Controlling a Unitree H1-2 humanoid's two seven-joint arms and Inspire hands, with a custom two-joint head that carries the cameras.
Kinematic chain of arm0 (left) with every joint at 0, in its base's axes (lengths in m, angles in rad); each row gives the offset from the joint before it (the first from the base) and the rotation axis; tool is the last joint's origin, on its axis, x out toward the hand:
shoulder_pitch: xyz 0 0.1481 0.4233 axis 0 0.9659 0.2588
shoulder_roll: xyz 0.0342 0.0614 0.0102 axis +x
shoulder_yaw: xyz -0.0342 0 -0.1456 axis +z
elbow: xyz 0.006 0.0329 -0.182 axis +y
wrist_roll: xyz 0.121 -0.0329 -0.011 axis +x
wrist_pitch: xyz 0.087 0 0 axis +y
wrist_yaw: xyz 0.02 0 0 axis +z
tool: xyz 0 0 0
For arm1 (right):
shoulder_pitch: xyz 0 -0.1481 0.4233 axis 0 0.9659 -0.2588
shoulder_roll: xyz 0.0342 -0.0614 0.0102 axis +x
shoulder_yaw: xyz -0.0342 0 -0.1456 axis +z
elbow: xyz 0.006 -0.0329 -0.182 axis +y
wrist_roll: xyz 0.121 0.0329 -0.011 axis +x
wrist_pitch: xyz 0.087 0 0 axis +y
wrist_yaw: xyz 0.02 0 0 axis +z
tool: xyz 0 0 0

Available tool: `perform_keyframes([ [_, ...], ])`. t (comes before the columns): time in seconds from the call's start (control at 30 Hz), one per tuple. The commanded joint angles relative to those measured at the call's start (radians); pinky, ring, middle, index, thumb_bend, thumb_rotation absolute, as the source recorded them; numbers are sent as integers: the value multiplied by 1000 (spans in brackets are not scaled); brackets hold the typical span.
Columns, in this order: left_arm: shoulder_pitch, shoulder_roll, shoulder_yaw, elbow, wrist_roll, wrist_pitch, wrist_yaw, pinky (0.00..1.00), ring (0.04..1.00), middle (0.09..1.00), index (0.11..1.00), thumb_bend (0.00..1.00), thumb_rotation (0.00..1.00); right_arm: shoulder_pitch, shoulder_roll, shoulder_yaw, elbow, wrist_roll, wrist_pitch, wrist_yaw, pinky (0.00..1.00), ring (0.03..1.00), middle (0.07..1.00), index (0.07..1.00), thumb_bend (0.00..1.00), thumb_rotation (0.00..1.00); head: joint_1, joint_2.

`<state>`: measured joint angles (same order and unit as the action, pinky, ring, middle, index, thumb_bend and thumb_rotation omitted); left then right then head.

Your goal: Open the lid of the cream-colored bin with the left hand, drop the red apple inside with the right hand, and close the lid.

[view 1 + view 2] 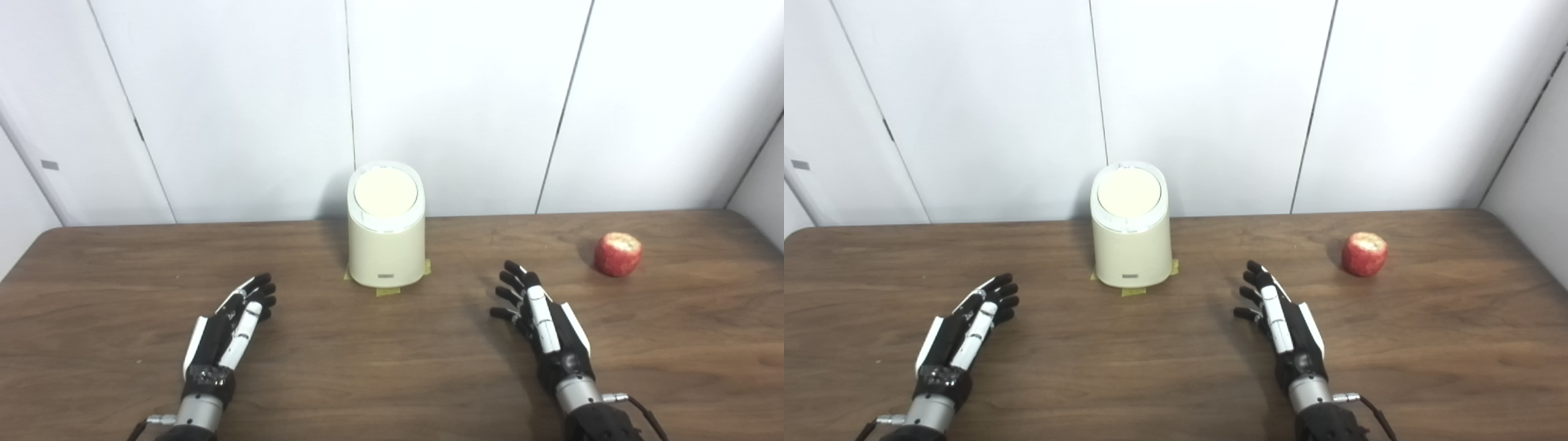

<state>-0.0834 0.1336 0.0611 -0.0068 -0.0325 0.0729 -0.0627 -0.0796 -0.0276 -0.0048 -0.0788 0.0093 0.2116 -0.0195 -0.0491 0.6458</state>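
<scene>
Since the lid (386,191) is down on the cream-colored bin (386,245) at centre frame, up and right of the empty, spread-fingered left hand (229,327), that hand reaches first, while the equally open right hand (542,321) lies nearer the red apple (617,253) at right.

cream bin (386,245) upright, lid (386,193) closed | red apple (617,253) far right

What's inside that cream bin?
That cannot be seen: the lid is shut on the cream bin, covering its inside. The red apple lies outside, on the table.
</scene>
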Motion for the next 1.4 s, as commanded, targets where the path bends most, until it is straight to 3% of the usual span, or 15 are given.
perform_keyframes([
  [0.0,-25,9,-4,-4,2,19,-4,845,829,840,852,365,676,-24,6,3,-14,-5,10,1,765,875,907,898,477,1000,0,1],
  [0.33,-40,14,-15,-33,30,37,3,827,823,831,844,324,684,-33,9,4,-3,-12,7,-9,747,874,908,903,472,1000,2,-3],
  [0.57,-82,24,-40,-134,72,131,1,818,820,833,846,410,752,-33,5,2,-2,-6,2,-7,749,876,909,906,479,1000,20,-5],
  [0.73,-138,38,-57,-180,108,192,-2,784,816,844,856,415,693,-36,-1,-2,8,3,-7,-1,749,880,911,909,480,1000,27,-14],
  [0.87,-193,37,-66,-208,141,264,7,853,820,843,860,485,612,-37,-2,-4,11,0,-8,-2,748,876,906,911,486,1000,31,-21],
  [1.1,-294,10,-48,-179,128,246,28,734,771,813,838,545,382,-37,-6,-6,17,4,-20,5,742,878,907,913,478,1000,36,-26],
  [1.37,-429,36,-73,-135,185,293,20,751,800,824,844,589,285,-40,-2,-7,23,1,-19,-1,732,872,904,909,463,1000,43,-38],
])
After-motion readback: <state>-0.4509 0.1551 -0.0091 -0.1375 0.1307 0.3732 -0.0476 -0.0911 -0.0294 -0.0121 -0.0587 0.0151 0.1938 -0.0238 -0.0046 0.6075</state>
